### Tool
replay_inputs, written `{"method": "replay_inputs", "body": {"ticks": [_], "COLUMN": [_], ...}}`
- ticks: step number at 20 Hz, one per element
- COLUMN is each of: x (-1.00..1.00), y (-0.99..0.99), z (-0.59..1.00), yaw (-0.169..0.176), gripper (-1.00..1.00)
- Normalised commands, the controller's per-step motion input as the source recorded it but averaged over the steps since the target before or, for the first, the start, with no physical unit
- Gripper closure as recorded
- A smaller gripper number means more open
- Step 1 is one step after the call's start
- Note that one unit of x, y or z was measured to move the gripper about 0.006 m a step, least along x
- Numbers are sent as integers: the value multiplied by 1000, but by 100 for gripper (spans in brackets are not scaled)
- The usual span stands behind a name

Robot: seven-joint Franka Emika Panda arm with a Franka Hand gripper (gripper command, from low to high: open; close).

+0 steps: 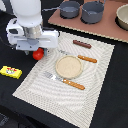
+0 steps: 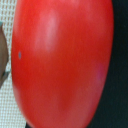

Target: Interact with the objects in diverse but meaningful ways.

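A red tomato [image 1: 37, 54] sits at the edge of the striped placemat [image 1: 35, 82], on the exterior view's left. My gripper [image 1: 36, 50] is right over it, with its grey fingers showing below the white hand. The tomato [image 2: 60, 65] fills nearly the whole wrist view, very close to the camera. No finger shows clearly there, but the jaws are open. A brown sausage stick [image 1: 82, 44] lies on the mat's far part. On the black table to the left lies a flat yellow packet [image 1: 10, 72]. Two dark grey pots [image 1: 70, 8] [image 1: 93, 12] stand on the board at the back.
A round tan plate [image 1: 68, 66] rests mid-mat, with an orange-handled fork [image 1: 64, 80] in front and a knife [image 1: 82, 57] behind it. The reddish board [image 1: 100, 29] holds the pots, and a tan bowl [image 1: 123, 17] sits at the back right.
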Motion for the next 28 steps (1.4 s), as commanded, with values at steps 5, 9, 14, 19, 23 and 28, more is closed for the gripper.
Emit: {"method": "replay_inputs", "body": {"ticks": [5,9,14,19,23,28], "x": [174,188,139,111,509,707], "y": [0,0,-10,-31,284,355], "z": [-127,-64,-30,70,485,565], "yaw": [-27,-36,-20,-2,0,-3], "gripper": [100,100,100,100,100,100]}}
